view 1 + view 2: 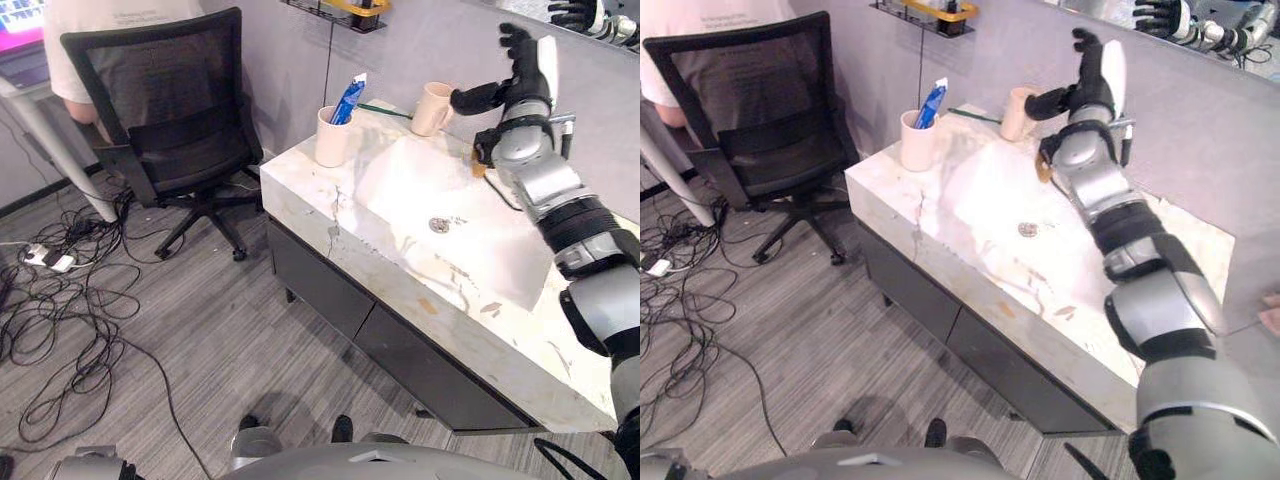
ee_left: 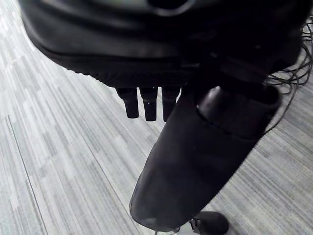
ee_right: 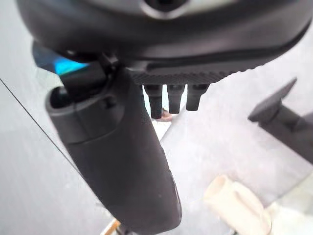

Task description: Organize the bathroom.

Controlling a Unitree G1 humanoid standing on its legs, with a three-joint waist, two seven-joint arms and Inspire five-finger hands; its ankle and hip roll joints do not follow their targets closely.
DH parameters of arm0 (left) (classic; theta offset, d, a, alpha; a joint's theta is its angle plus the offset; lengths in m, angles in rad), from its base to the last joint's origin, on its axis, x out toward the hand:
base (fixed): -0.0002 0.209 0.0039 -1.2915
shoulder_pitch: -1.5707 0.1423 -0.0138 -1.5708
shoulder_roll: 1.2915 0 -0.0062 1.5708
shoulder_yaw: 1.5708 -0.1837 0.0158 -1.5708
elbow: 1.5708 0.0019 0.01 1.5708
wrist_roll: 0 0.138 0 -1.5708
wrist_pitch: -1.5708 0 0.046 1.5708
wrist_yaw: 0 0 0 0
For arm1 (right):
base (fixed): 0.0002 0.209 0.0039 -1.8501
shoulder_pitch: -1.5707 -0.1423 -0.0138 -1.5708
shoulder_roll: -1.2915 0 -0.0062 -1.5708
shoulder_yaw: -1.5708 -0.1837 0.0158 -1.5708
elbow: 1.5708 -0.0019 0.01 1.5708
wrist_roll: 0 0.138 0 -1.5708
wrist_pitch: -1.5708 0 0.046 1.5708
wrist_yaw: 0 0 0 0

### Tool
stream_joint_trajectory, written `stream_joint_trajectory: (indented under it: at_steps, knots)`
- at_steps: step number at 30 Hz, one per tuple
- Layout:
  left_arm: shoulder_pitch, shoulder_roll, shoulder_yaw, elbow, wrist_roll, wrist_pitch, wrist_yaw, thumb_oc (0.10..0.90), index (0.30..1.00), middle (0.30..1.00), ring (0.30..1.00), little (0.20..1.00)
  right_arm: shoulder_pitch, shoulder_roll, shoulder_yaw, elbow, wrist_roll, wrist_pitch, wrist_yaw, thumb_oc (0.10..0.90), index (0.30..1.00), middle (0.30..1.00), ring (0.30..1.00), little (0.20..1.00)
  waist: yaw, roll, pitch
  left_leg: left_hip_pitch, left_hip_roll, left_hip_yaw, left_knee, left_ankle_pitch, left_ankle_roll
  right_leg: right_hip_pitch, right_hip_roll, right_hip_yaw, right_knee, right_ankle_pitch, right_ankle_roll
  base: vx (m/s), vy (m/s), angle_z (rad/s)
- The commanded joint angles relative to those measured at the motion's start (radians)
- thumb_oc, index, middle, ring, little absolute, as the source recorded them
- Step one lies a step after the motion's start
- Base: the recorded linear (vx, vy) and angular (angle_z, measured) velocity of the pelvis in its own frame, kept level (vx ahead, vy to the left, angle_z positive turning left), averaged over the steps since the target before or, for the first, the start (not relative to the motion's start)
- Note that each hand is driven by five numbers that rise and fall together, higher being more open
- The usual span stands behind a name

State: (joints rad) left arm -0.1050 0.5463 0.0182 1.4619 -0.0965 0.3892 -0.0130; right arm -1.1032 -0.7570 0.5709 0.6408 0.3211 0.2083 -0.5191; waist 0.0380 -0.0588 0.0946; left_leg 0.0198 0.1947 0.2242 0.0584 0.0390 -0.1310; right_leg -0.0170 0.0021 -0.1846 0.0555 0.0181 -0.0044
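A white marble vanity (image 1: 300, 185) holds a sunken sink (image 1: 470, 240). At its left corner stands a white cup (image 1: 332, 138) with a blue toothpaste tube (image 1: 348, 100) in it. A green toothbrush (image 1: 385, 110) lies on the counter between that cup and a beige mug (image 1: 432, 108) by the wall. My right hand (image 1: 525, 70) is raised just right of the mug, open, fingers pointing up, thumb towards the mug without touching it. The mug (image 3: 237, 203) also appears past this hand in the right wrist view. My left hand (image 2: 149, 104) hangs open over the floor, holding nothing.
A black office chair (image 1: 170, 120) stands left of the vanity, with a person in a white shirt (image 1: 110, 20) behind it. Cables (image 1: 70, 320) sprawl on the grey floor. A black faucet (image 1: 565, 130) stands behind my right wrist. A wire shelf (image 1: 340, 12) hangs on the wall.
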Motion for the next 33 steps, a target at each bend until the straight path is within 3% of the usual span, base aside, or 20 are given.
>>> stream_joint_trajectory:
  at_steps: [1, 9, 11, 14, 19, 23, 27, 30, 33]
  knots:
    - [0.018, 0.084, -0.028, 0.082, 0.095, -0.022, -0.006, 0.8, 0.9, 0.9, 0.9, 0.9, -0.114, -0.11, -0.042, -0.054, -0.077, -0.046, -0.153, 0.8, 0.9, 0.9, 0.9, 0.9, -0.008, -0.052, -0.062, 0.003, 0.024, -0.005, 0.069, -0.047, 0.0, 0.074, -0.054, 0.034, -0.005, -0.102, 0.067, -0.04, 0.046, -0.14]
    - [0.027, 0.106, 0.045, 0.04, 0.128, -0.046, -0.063, 0.8, 0.9, 0.9, 0.9, 0.9, -0.063, -0.375, -0.156, 0.026, -0.113, 0.083, -0.236, 0.8, 0.9, 0.9, 0.9, 0.9, -0.066, -0.052, -0.089, 0.027, 0.009, 0.025, 0.048, -0.052, 0.0, 0.076, -0.036, 0.072, -0.044, -0.094, 0.063, -0.07, 0.021, -0.15]
    - [0.03, 0.107, 0.051, 0.036, 0.131, -0.052, -0.07, 0.8, 0.9, 0.9, 0.9, 0.9, -0.036, -0.41, -0.171, 0.059, -0.117, 0.096, -0.247, 0.8, 0.9, 0.9, 0.9, 0.9, -0.073, -0.053, -0.091, 0.03, 0.007, 0.028, 0.041, -0.053, 0.0, 0.075, -0.033, 0.078, -0.05, -0.092, 0.062, -0.08, 0.005, -0.1]
    - [0.044, 0.101, 0.067, 0.032, 0.148, -0.089, -0.081, 0.8, 0.9, 0.9, 0.9, 0.9, 0.086, -0.496, -0.267, 0.172, -0.156, 0.143, -0.248, 0.8, 0.9, 0.9, 0.9, 0.9, -0.092, -0.049, -0.097, 0.038, 0.004, 0.036, 0.027, -0.045, -0.002, 0.075, -0.023, 0.096, -0.072, -0.082, 0.058, -0.08, 0.009, -0.13]
    - [0.056, 0.106, 0.093, 0.032, 0.165, -0.128, -0.101, 0.8, 0.9, 0.9, 0.9, 0.9, 0.26, -0.555, -0.403, 0.329, -0.148, 0.191, -0.242, 0.8, 0.9, 0.9, 0.9, 0.9, -0.109, -0.049, -0.1, 0.047, 0.007, 0.049, 0.024, -0.039, -0.01, 0.07, -0.013, 0.112, -0.088, -0.074, 0.053, -0.05, -0.002, -0.13]
    - [0.059, 0.107, 0.1, 0.033, 0.175, -0.156, -0.106, 0.8, 0.9, 0.9, 0.9, 0.9, 0.419, -0.57, -0.54, 0.446, -0.094, 0.21, -0.251, 0.8, 0.9, 0.9, 0.9, 0.9, -0.12, -0.052, -0.101, 0.054, 0.009, 0.06, 0.011, -0.038, -0.016, 0.062, -0.007, 0.118, -0.097, -0.068, 0.051, -0.07, -0.003, -0.14]
    - [0.072, 0.088, 0.115, 0.033, 0.15, -0.182, -0.104, 0.8, 0.9, 0.9, 0.9, 0.9, 0.649, -0.542, -0.75, 0.559, -0.066, 0.159, -0.205, 0.8, 0.9, 0.9, 0.9, 0.9, -0.138, -0.043, -0.102, 0.064, 0.009, 0.065, -0.002, -0.027, -0.018, 0.058, 0.0, 0.131, -0.105, -0.062, 0.048, -0.07, 0.016, -0.02]
    - [0.067, 0.078, 0.109, 0.03, 0.137, -0.193, -0.111, 0.8, 0.9, 0.9, 0.9, 0.9, 0.843, -0.462, -0.901, 0.652, -0.047, 0.124, -0.129, 0.8, 0.9, 0.9, 0.9, 0.9, -0.129, -0.044, -0.104, 0.067, 0.006, 0.055, -0.002, -0.018, -0.016, 0.057, 0.007, 0.145, -0.107, -0.06, 0.044, -0.04, 0.016, -0.03]
    - [0.054, 0.066, 0.105, 0.027, 0.14, -0.199, -0.12, 0.8, 0.9, 0.9, 0.9, 0.9, 0.955, -0.357, -0.964, 0.727, -0.017, 0.082, -0.07, 0.8, 0.9, 0.9, 0.9, 0.9, -0.127, -0.039, -0.104, 0.069, 0.006, 0.05, 0.0, -0.01, -0.02, 0.061, 0.011, 0.15, -0.112, -0.06, 0.041, -0.03, 0.004, -0.05]
